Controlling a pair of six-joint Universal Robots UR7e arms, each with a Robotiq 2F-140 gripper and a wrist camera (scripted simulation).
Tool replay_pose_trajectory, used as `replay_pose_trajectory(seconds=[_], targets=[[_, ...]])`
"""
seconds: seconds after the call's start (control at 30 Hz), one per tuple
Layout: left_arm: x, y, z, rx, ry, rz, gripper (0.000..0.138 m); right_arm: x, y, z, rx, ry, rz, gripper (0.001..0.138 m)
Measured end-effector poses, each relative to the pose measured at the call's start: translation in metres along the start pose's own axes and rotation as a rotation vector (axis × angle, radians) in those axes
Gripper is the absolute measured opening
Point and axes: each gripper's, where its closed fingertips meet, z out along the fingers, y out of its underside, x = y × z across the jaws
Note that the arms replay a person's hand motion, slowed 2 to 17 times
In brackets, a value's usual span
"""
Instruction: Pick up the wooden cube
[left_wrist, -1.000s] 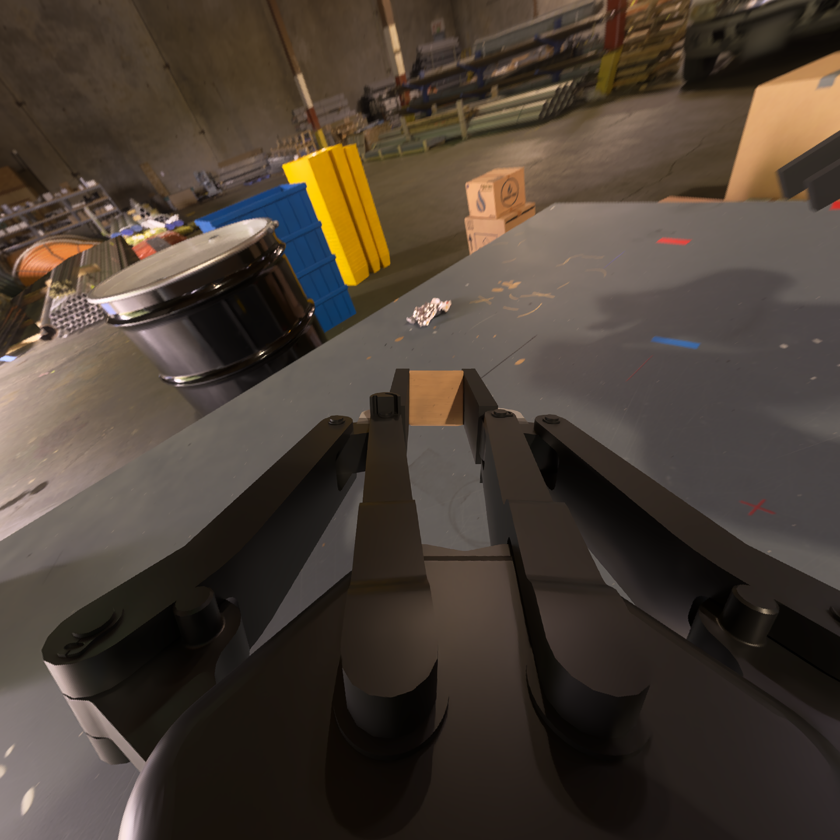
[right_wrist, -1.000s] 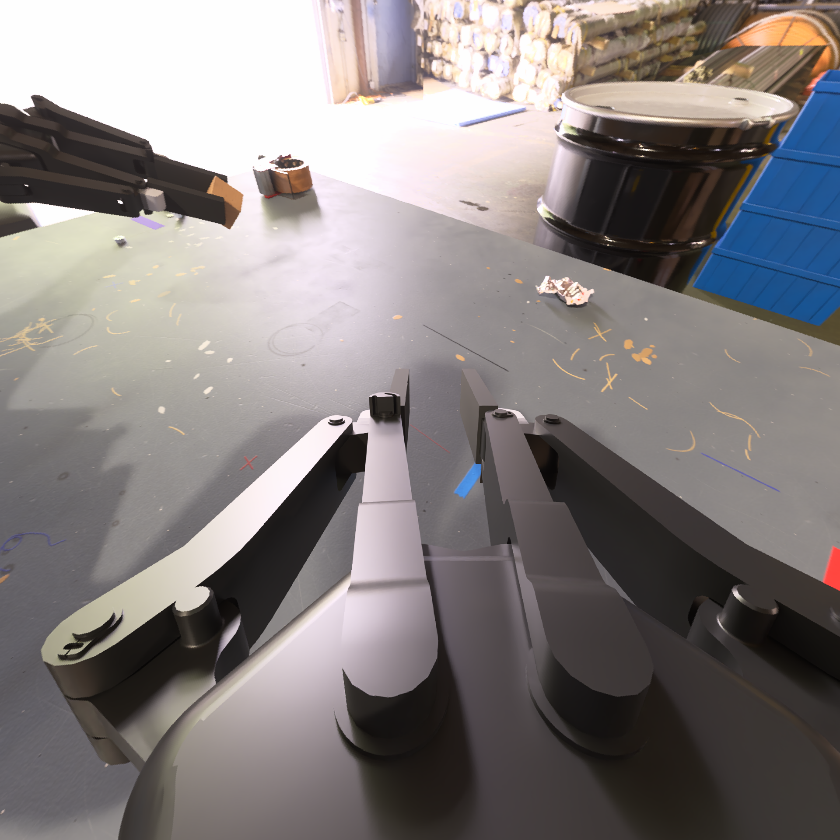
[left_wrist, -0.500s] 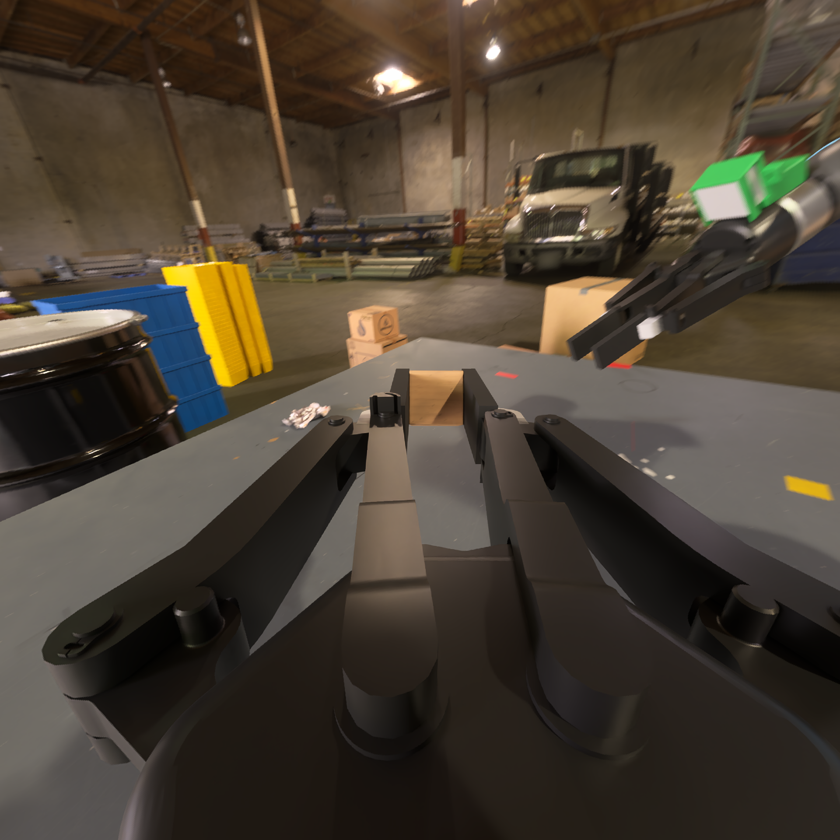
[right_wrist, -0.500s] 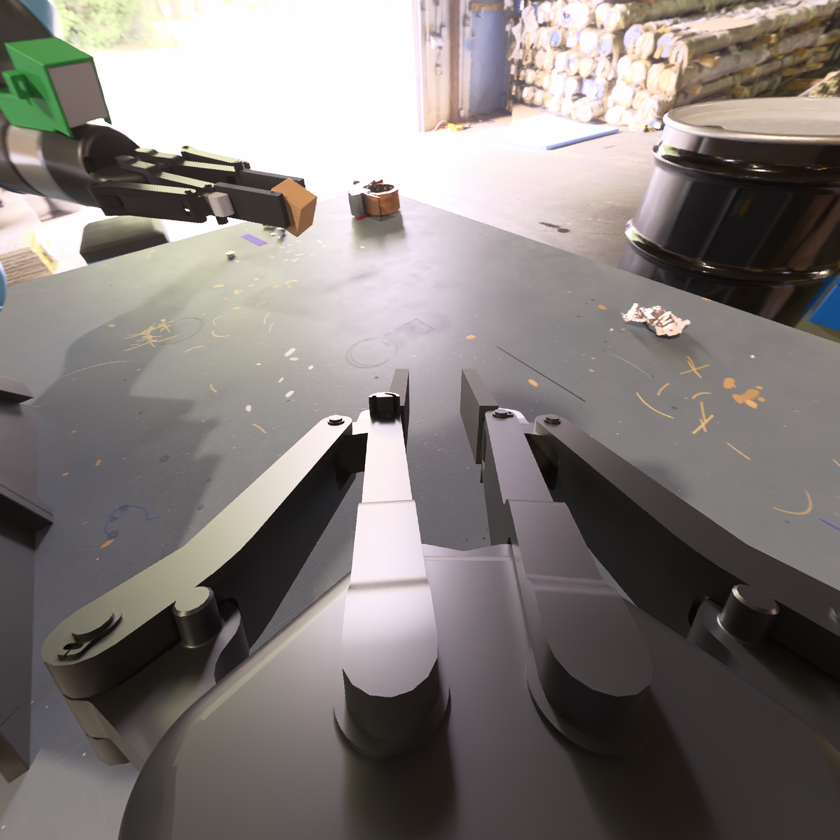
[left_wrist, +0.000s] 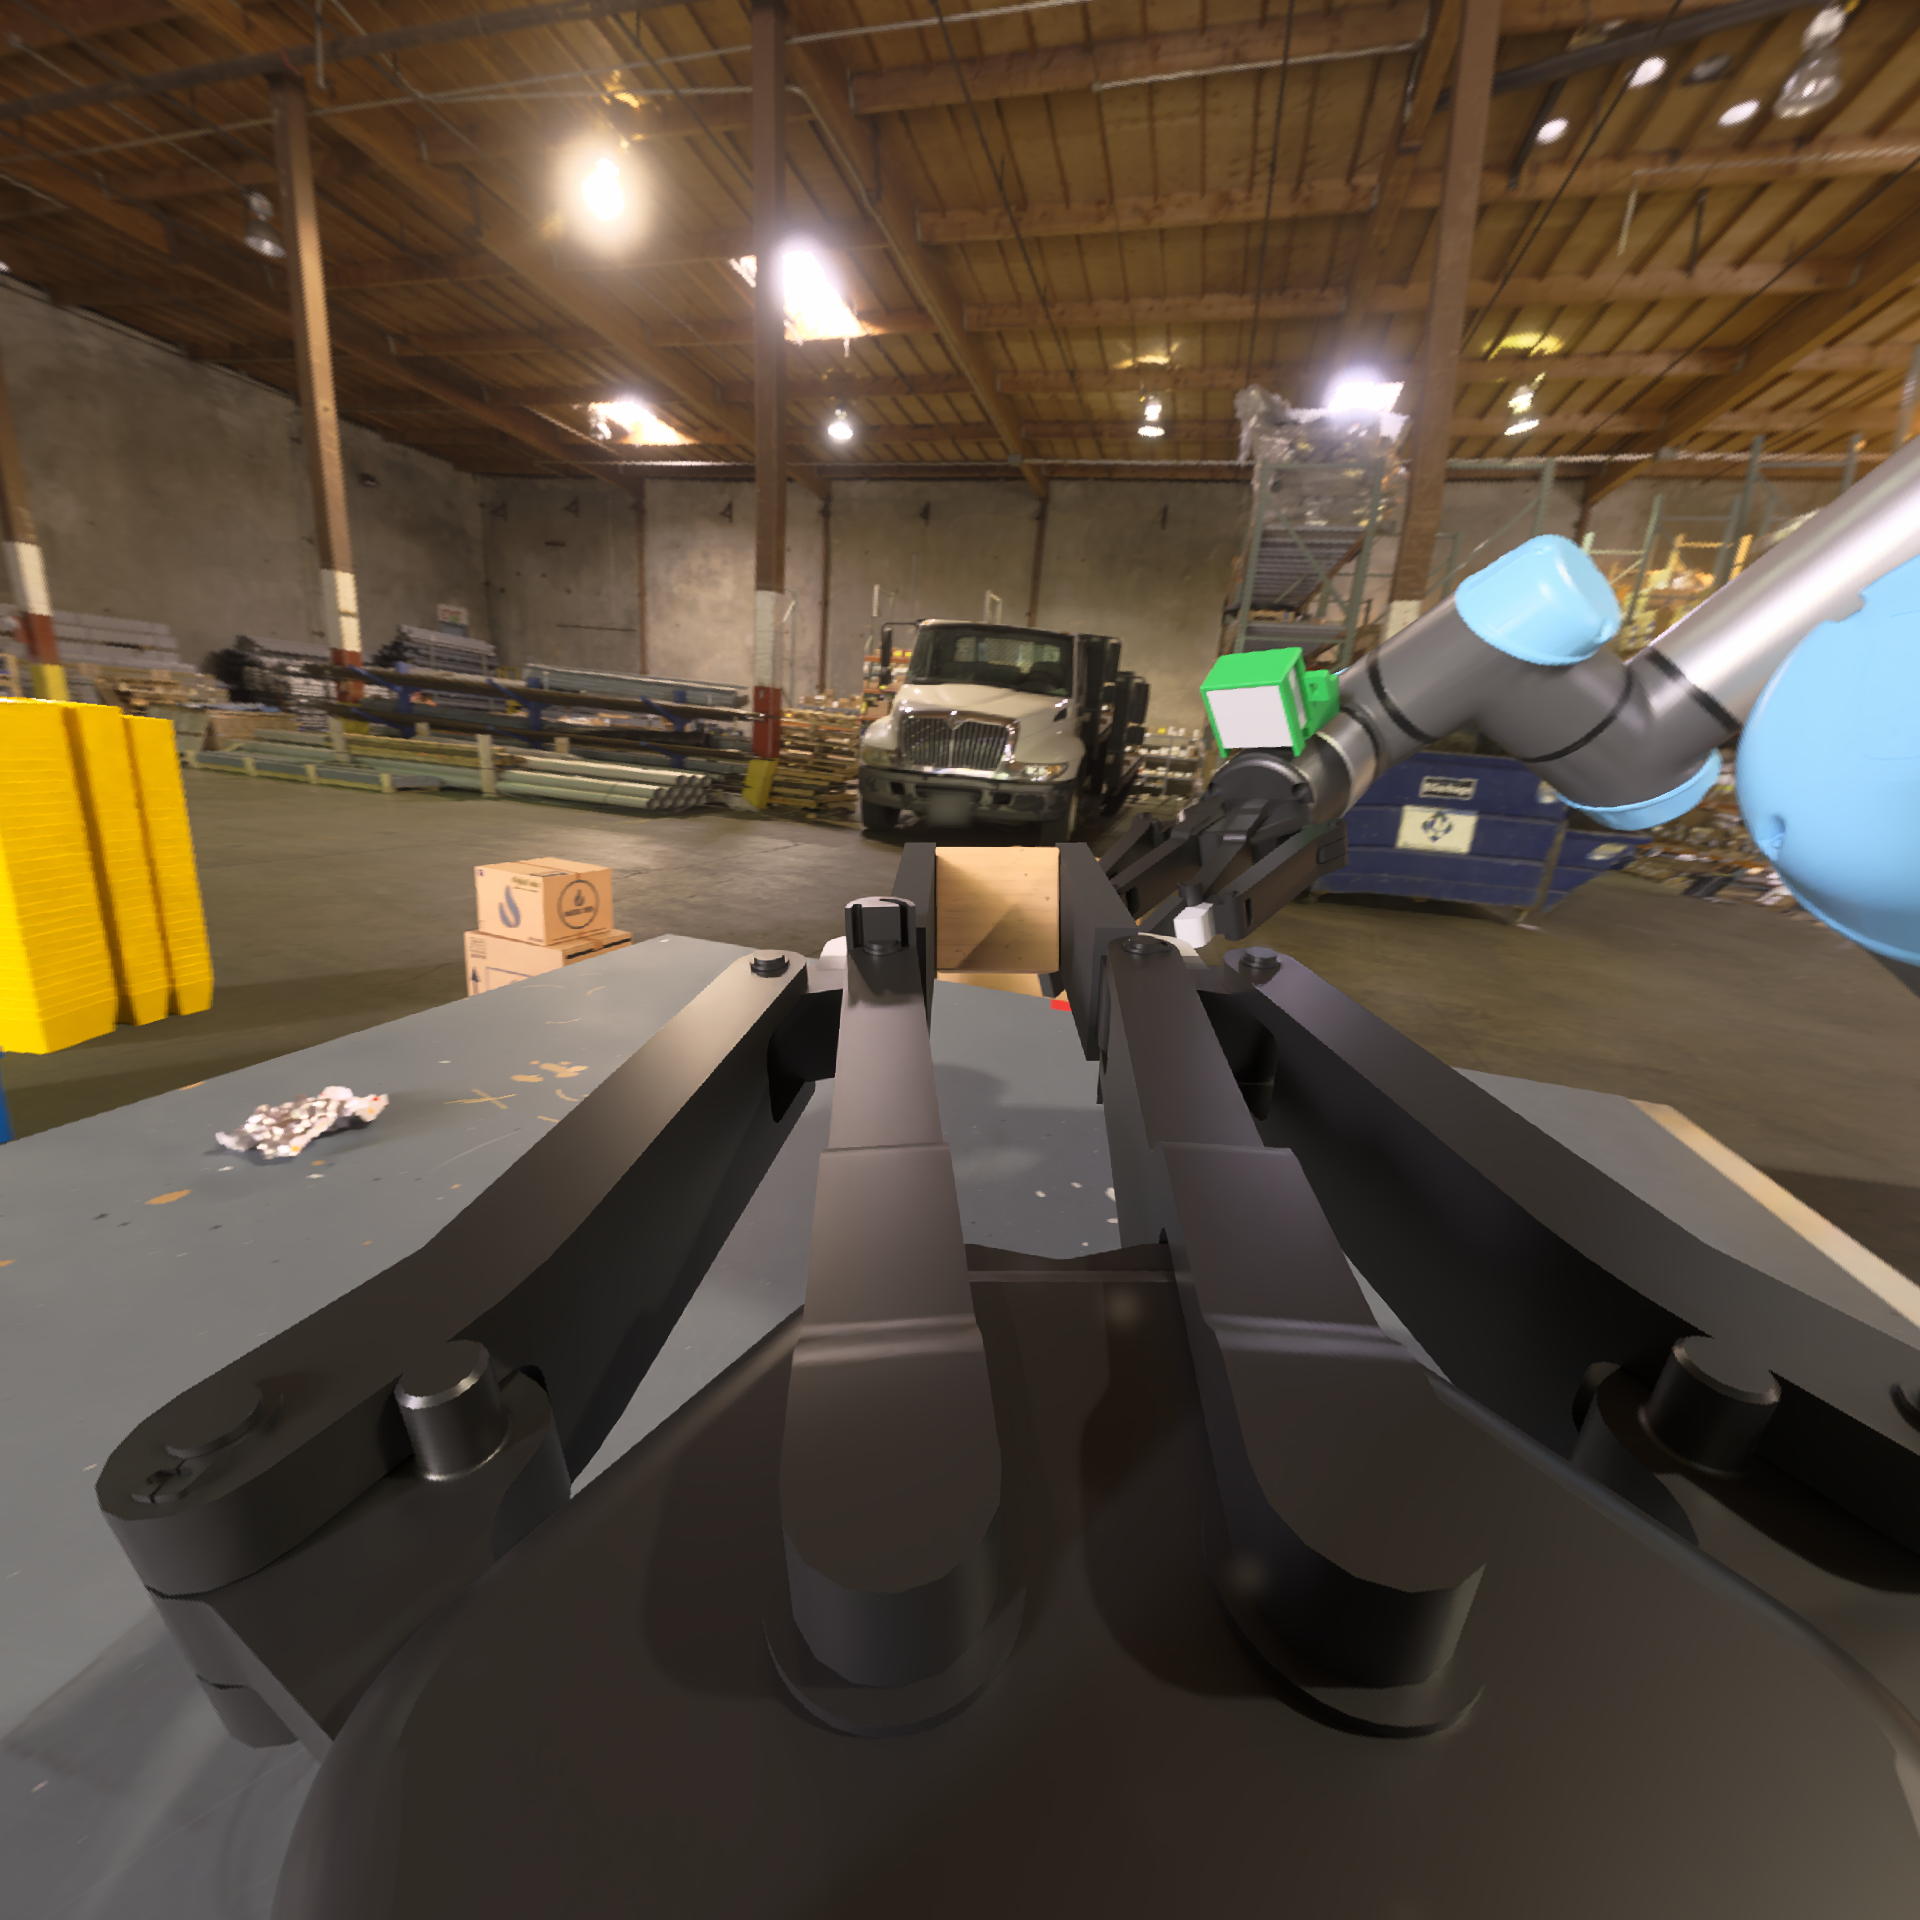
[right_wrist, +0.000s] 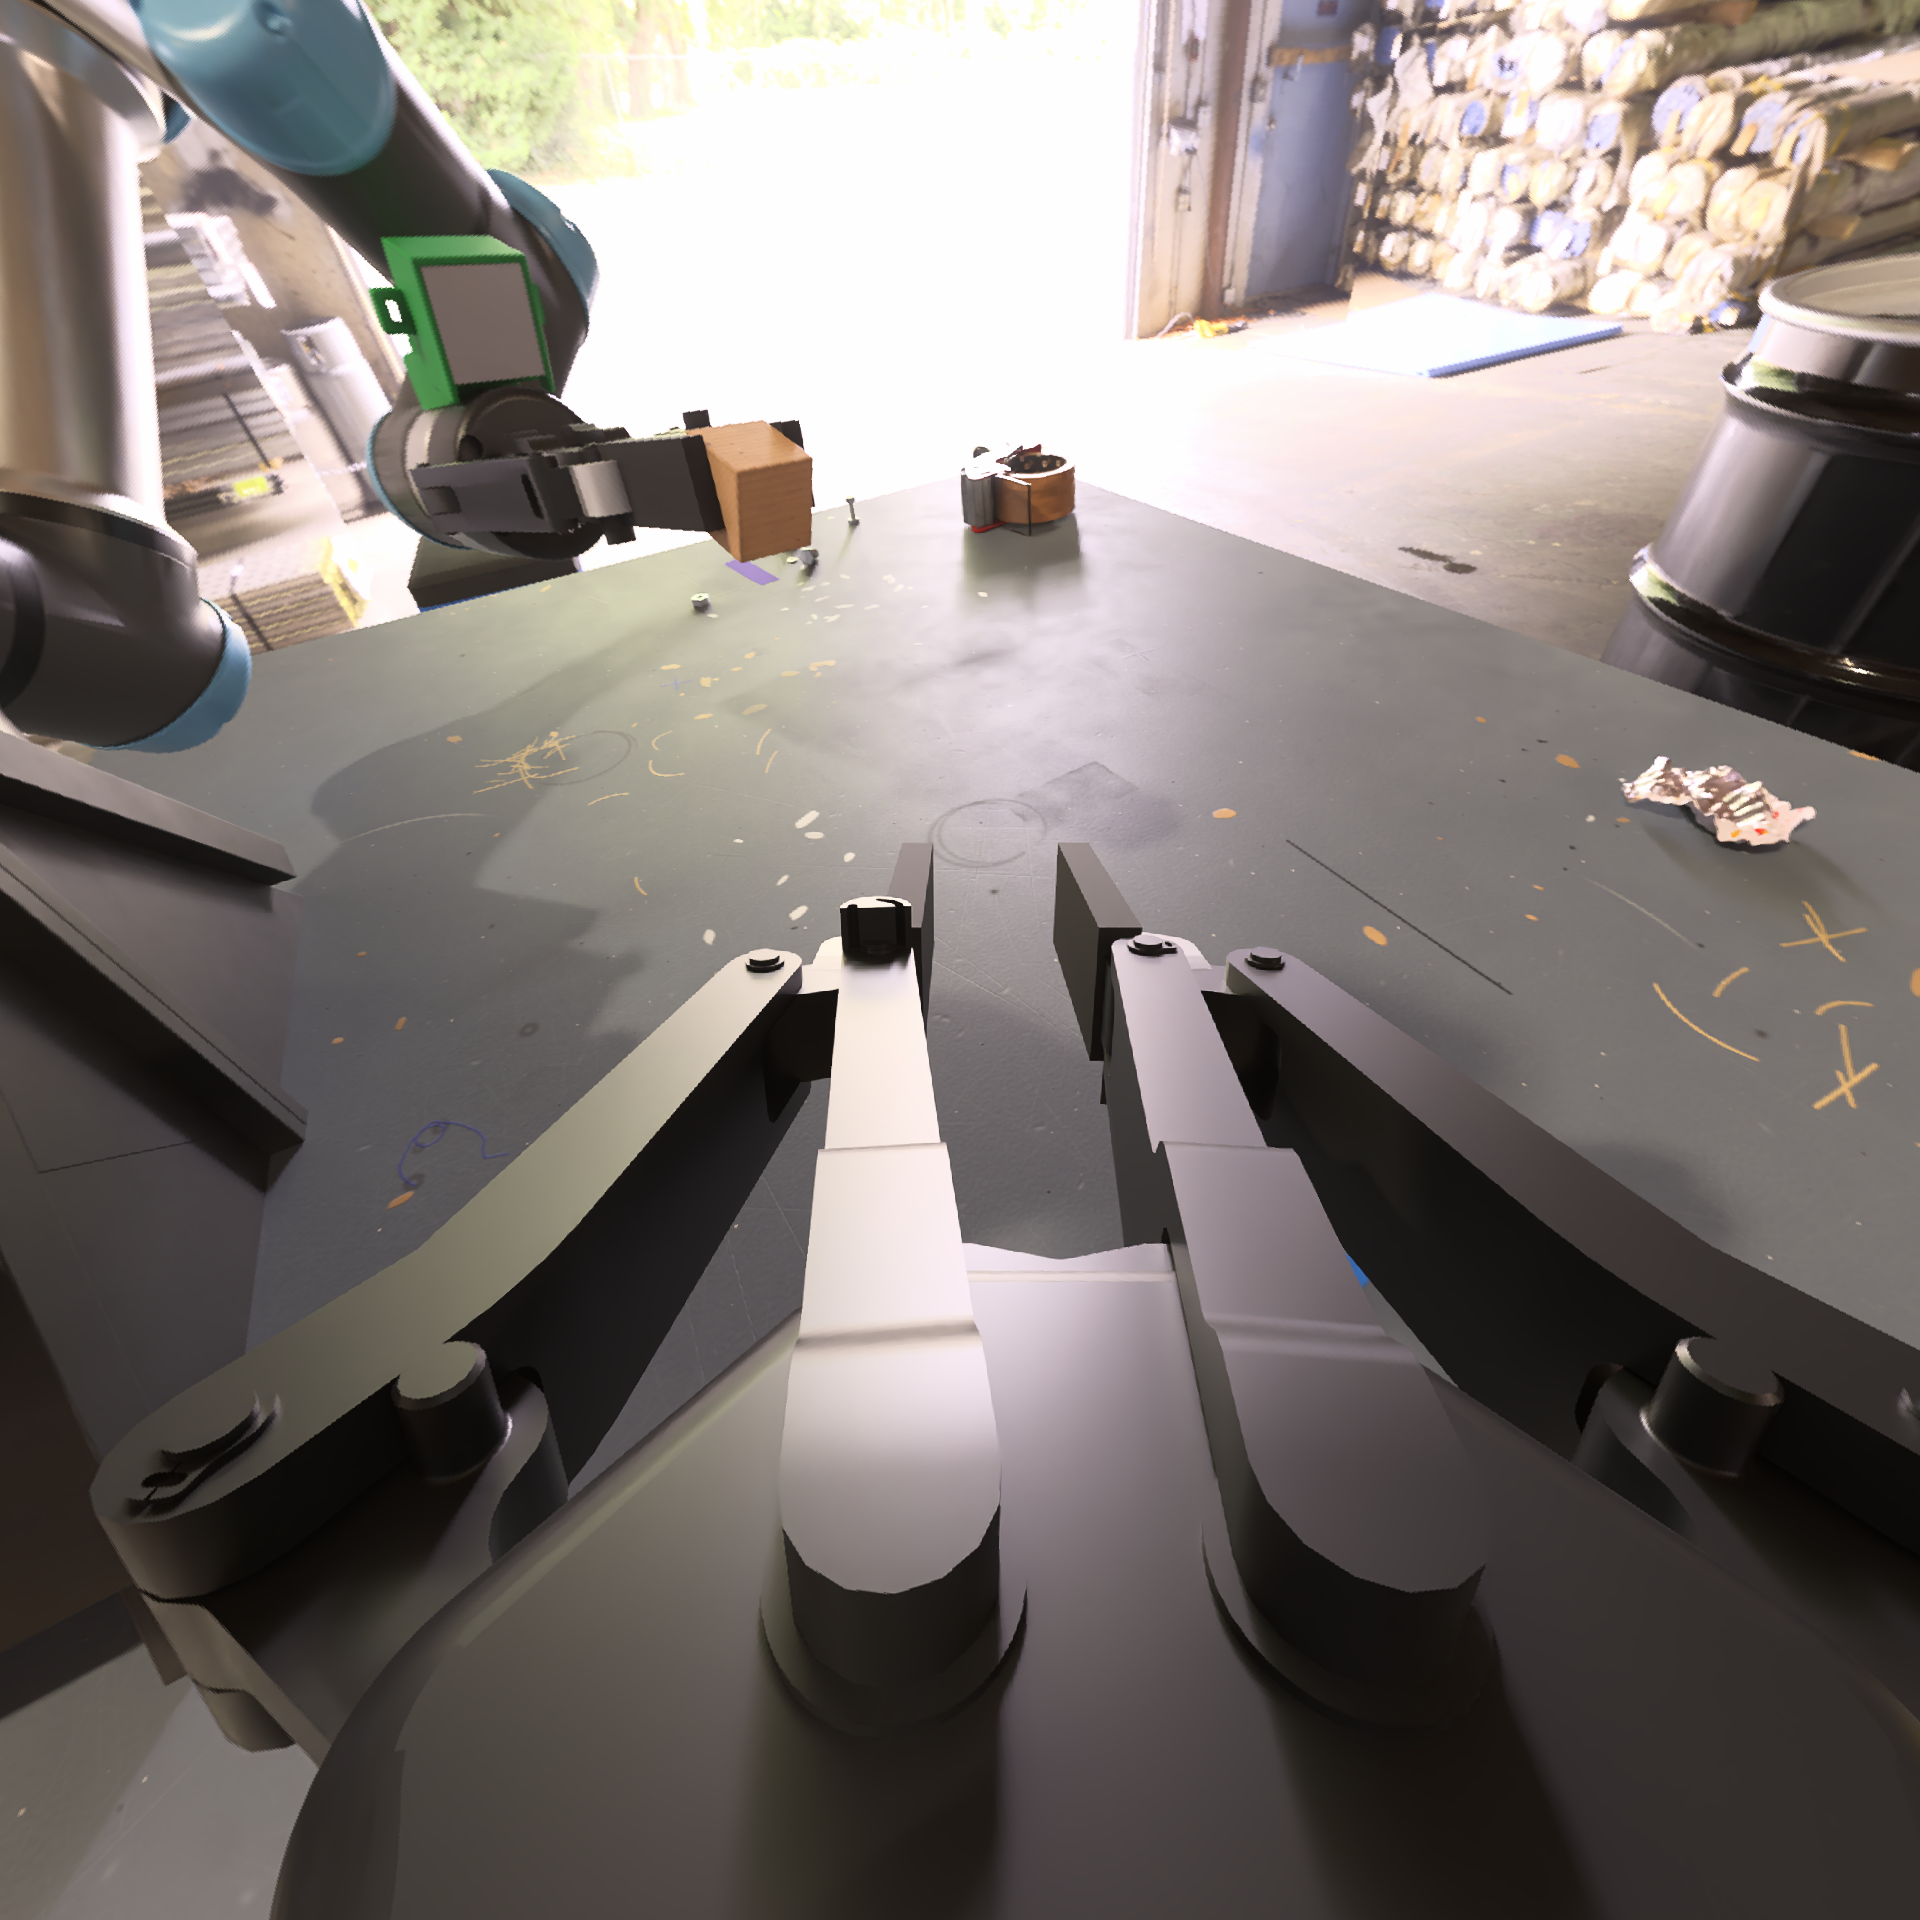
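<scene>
Black linkage fingers, pin joints; silver arm, blue caps, green-white wrist block.

My gripper clamps the cube at frame centre, both pads pressed against its sides, above the grey table. Crumpled foil lies at left. My other gripper reaches in from the right.

The wooden cube sits between the left gripper's fingers, above the table's far edge. A tape roll lies at the far corner, crumpled foil near the right edge.
</scene>
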Motion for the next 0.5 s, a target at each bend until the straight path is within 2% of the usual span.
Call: replay_pose_trajectory(seconds=[0.23, 0.5], targets=[[0.022, 0.004, 0.012, 0.020, 0.089, -0.036, 0.030, -0.015, -0.004, 0.004, 0.016, -0.048, -0.015, 0.032], [0.041, 0.011, 0.024, 0.016, 0.158, -0.050, 0.030, -0.029, -0.010, 0.005, 0.044, -0.095, -0.022, 0.033]])
